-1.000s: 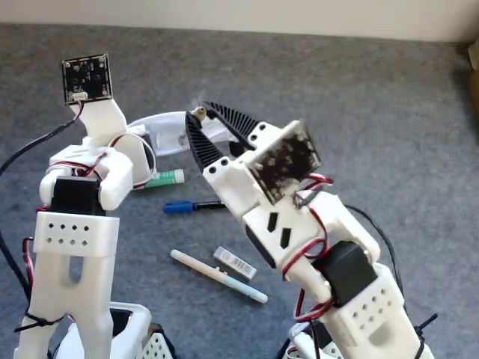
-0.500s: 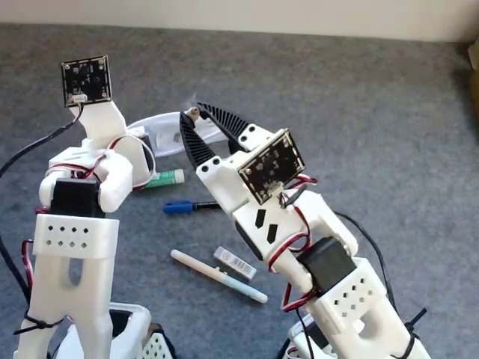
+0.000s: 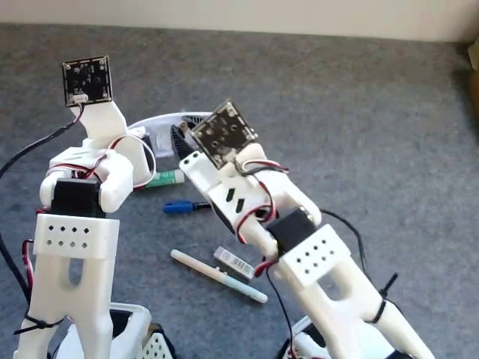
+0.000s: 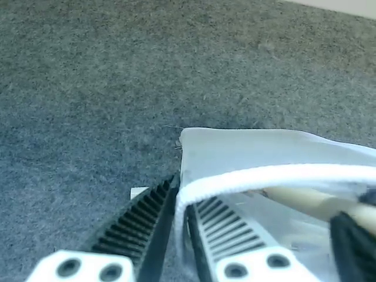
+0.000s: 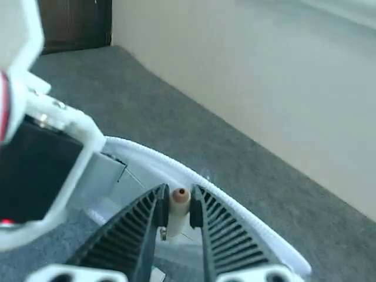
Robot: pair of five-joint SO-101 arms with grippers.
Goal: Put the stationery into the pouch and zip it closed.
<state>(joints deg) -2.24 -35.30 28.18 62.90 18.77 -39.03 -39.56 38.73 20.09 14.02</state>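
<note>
A white, see-through pouch (image 3: 160,123) lies at the back of the grey carpet. My left gripper (image 4: 179,191) is shut on the pouch's white rim (image 4: 258,175) and holds the mouth apart. My right gripper (image 5: 178,197) is shut on a beige pencil (image 5: 179,205), its tip inside the curved rim of the pouch (image 5: 207,181). From the left wrist the same pencil (image 4: 305,201) shows inside the pouch mouth. In the high view the right gripper (image 3: 179,140) sits at the pouch, mostly hidden under its camera board.
On the carpet in front of the pouch lie a green-capped tube (image 3: 169,177), a blue marker (image 3: 185,207), a white pen (image 3: 217,275) and a small eraser (image 3: 235,262). The left arm's body (image 3: 75,224) stands close beside them. A wall (image 5: 264,88) runs behind.
My right arm has swung left and tipped down, carrying the pencil from above the pouch's right end into its mouth. The left arm has kept still.
</note>
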